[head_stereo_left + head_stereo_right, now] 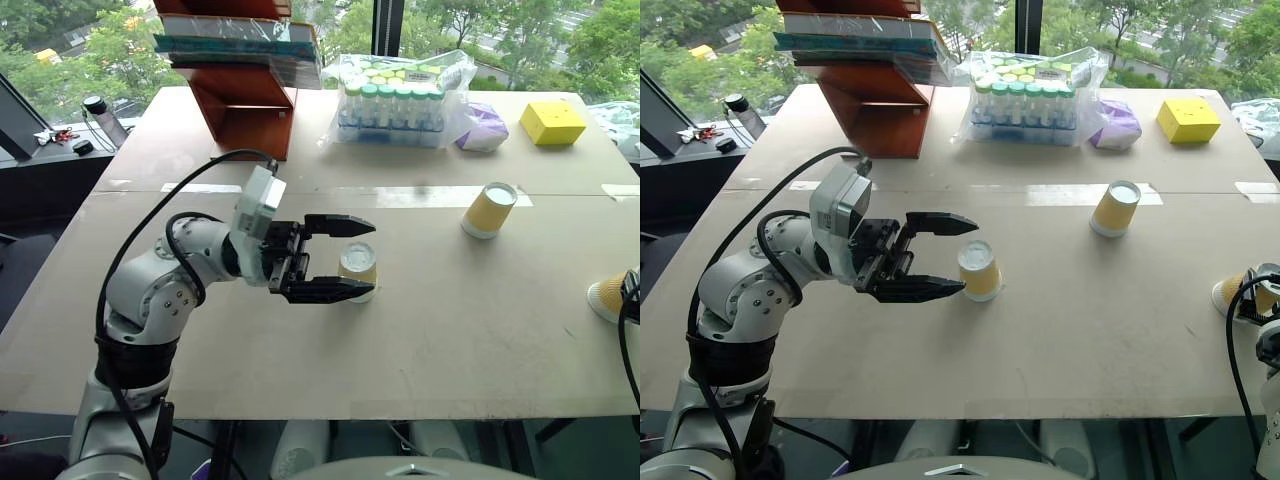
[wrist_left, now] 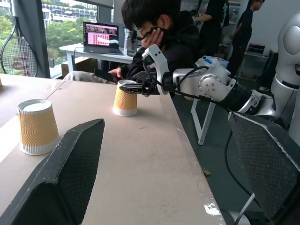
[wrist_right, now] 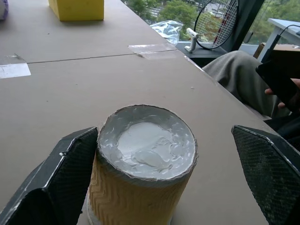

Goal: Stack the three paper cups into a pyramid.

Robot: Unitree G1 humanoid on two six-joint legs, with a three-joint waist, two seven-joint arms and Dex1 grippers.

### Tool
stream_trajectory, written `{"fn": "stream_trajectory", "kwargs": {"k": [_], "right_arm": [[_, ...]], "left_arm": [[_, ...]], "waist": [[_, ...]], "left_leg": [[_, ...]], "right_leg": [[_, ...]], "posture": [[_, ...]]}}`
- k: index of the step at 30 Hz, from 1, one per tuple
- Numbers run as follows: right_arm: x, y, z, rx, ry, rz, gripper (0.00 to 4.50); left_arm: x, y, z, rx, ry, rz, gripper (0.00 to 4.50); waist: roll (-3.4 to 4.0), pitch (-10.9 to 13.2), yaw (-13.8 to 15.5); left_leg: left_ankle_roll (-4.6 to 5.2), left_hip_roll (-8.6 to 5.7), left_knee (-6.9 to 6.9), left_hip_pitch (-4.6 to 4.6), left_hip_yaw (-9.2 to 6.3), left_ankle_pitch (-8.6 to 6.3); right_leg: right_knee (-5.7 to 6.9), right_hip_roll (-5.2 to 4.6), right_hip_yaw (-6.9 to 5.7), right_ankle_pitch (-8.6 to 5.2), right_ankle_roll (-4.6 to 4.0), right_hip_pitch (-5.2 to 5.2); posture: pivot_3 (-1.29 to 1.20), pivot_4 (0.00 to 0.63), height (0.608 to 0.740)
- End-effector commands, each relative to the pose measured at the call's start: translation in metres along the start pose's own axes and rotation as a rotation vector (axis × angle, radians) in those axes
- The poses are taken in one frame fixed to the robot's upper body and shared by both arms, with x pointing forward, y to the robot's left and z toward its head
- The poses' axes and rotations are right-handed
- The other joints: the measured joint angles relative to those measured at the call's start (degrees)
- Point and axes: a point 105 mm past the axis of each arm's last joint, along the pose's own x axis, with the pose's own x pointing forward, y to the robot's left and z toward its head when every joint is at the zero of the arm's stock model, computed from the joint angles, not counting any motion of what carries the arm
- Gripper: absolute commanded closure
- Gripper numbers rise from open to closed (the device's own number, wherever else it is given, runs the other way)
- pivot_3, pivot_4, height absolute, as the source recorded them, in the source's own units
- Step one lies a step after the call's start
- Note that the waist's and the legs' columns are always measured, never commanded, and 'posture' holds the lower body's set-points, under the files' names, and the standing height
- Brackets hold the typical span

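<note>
Left claw [image 1: 345, 258] hangs spread wide and empty above the middle of the desk [image 1: 450, 340], an upturned paper cup [image 1: 358, 266] showing between its fingers. At the desk's right edge, the right claw [image 3: 159, 178] stands released around a second upturned cup [image 3: 145, 164], one finger touching its side. Farther back, right of centre, the third cup [image 1: 490, 210] stands base-up beside a tape strip [image 1: 420, 196], well apart from the others.

Soft daylight pours in through the windows [image 1: 90, 50] behind the table [image 1: 450, 330], bright and even. Shadows on the tabletop are faint and short. Beyond the glass the trees look slightly washed out. The person [image 2: 159, 37] past the table's edge looks a little soft.
</note>
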Motion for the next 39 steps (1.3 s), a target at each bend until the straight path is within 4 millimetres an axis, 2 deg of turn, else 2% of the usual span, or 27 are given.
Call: {"fn": "stream_trajectory", "kwargs": {"k": [1,5,8,9,11,12,15,18,19,21,22,23,25,28,31,34,39], "right_arm": [[0.0,-0.009,0.001,0.024,-0.004,-0.018,0.0],[0.002,-0.01,0.0,0.03,-0.003,-0.011,0.0],[0.003,-0.011,-0.001,0.029,-0.004,-0.008,0.74],[0.003,-0.011,-0.001,0.026,-0.004,-0.002,1.12],[0.003,-0.011,-0.001,0.006,-0.006,0.01,2.14],[0.003,-0.011,-0.001,-0.001,-0.006,0.015,2.32],[0.003,-0.008,0.0,-0.023,-0.019,0.046,2.38],[0.001,0.005,0.007,-0.069,-0.055,0.128,2.38],[-0.002,0.018,0.014,-0.12,-0.086,0.194,2.38],[-0.017,0.071,0.029,-0.239,-0.148,0.463,2.38],[-0.031,0.107,0.038,-0.237,-0.181,0.626,2.38],[-0.043,0.133,0.043,-0.201,-0.198,0.74,2.38],[-0.059,0.168,0.044,-0.177,-0.196,0.886,2.38],[-0.071,0.193,0.032,-0.177,-0.155,0.995,2.38],[-0.086,0.212,0.018,-0.194,-0.114,1.125,2.38],[-0.088,0.222,0.011,-0.212,-0.1,1.171,2.38],[-0.092,0.238,0.015,-0.185,-0.119,1.255,2.38]], "left_arm": [[0.007,-0.005,0.009,0.038,-0.009,-0.019,0.12],[0.007,-0.006,0.009,0.036,-0.006,-0.019,0.12],[0.006,-0.006,0.008,0.033,0.0,-0.019,0.0],[0.005,-0.006,0.008,0.033,0.002,-0.019,0.0],[0.004,-0.007,0.008,0.032,0.005,-0.02,0.0],[0.004,-0.007,0.008,0.032,0.006,-0.02,0.0],[0.002,-0.006,0.008,0.031,0.009,-0.016,0.0],[0.0,-0.002,0.008,0.032,-0.003,0.02,0.0],[-0.002,0.002,0.008,0.039,-0.014,0.052,0.0],[-0.015,0.02,0.011,0.005,-0.086,0.185,0.0],[-0.026,0.028,0.009,0.018,-0.1,0.249,0.0],[-0.035,0.032,0.006,0.025,-0.105,0.292,0.0],[-0.052,0.037,-0.003,0.038,-0.101,0.358,0.0],[-0.074,0.03,-0.026,-0.03,-0.024,0.375,0.0],[-0.089,0.024,-0.039,-0.054,0.015,0.399,0.0],[-0.091,0.018,-0.044,-0.047,0.038,0.386,0.0],[-0.09,0.013,-0.043,-0.039,0.051,0.381,0.0]], "waist": [[0.0,0.0,-0.2],[0.0,0.0,-0.4],[0.0,0.0,-0.5],[0.0,0.0,-0.5],[0.0,0.0,-0.5],[0.0,0.0,-0.5],[0.0,0.0,-0.5],[0.0,0.0,-0.5],[0.0,0.0,-0.5],[0.12,0.1,-0.6],[0.17,0.1,-0.7],[0.15,0.1,-1.4],[0.12,0.1,-2.3],[0.03,0.1,-1.6],[-0.01,0.1,-0.3],[-0.06,0.2,0.1],[-0.15,0.1,-0.4]], "left_leg": [[0.0,0.0,0.0,0.0,0.01,0.0],[0.0,0.0,0.0,0.01,0.01,0.0],[0.0,0.0,0.0,0.01,0.01,0.0],[0.0,0.0,0.0,0.01,0.01,0.0],[0.0,0.0,0.0,0.01,0.03,0.0],[0.0,0.0,0.0,0.01,0.03,0.0],[0.0,0.0,0.0,0.01,0.04,0.0],[0.0,0.0,0.0,0.01,0.04,0.0],[0.0,0.0,0.0,0.01,0.04,0.0],[0.0,0.01,0.0,0.02,0.05,0.0],[0.0,0.01,0.0,0.03,0.07,0.0],[0.0,0.02,0.0,0.08,0.13,0.0],[0.0,0.19,-0.01,0.17,0.1,0.0],[0.0,0.24,-0.1,0.21,-0.09,0.0],[-0.01,0.21,-0.11,-0.09,-0.2,-0.01],[-0.01,0.05,-0.1,-0.23,-0.18,-0.01],[-0.01,0.05,-0.1,-0.2,-0.17,-0.01]], "right_leg": [[0.0,0.0,0.0,0.0,0.0,0.0],[0.0,0.01,0.0,0.0,0.0,0.0],[0.0,0.01,0.01,0.0,0.0,0.0],[0.0,0.01,0.01,0.0,0.0,0.0],[0.0,0.01,0.02,0.0,0.0,0.0],[0.0,0.01,0.02,0.0,0.0,0.0],[-0.01,0.01,0.02,0.0,0.0,0.0],[-0.01,0.02,0.02,0.0,0.01,0.0],[-0.01,0.01,0.03,0.0,0.01,0.0],[-0.01,0.01,0.05,0.0,0.01,-0.01],[-0.01,0.01,0.09,0.0,0.02,-0.01],[-0.01,0.01,0.15,0.0,0.02,-0.01],[0.01,0.25,0.2,0.01,0.02,-0.01],[0.05,0.35,0.05,-0.01,-0.06,-0.02],[-0.01,0.12,-0.16,-0.1,-0.19,-0.15],[-0.11,-0.15,-0.18,-0.13,-0.12,-0.21],[-0.13,-0.16,-0.16,-0.13,-0.11,-0.18]], "posture": [[0.0,0.15,0.74],[0.0,0.15,0.74],[0.0,0.15,0.74],[0.0,0.15,0.74],[0.0,0.15,0.74],[0.0,0.15,0.74],[0.0,0.15,0.74],[0.0,0.15,0.74],[0.0,0.15,0.74],[0.0,0.15,0.74],[0.0,0.15,0.74],[0.0,0.15,0.74],[0.0,0.15,0.74],[0.0,0.15,0.74],[0.0,0.15,0.74],[0.0,0.15,0.74],[0.0,0.15,0.74]]}}
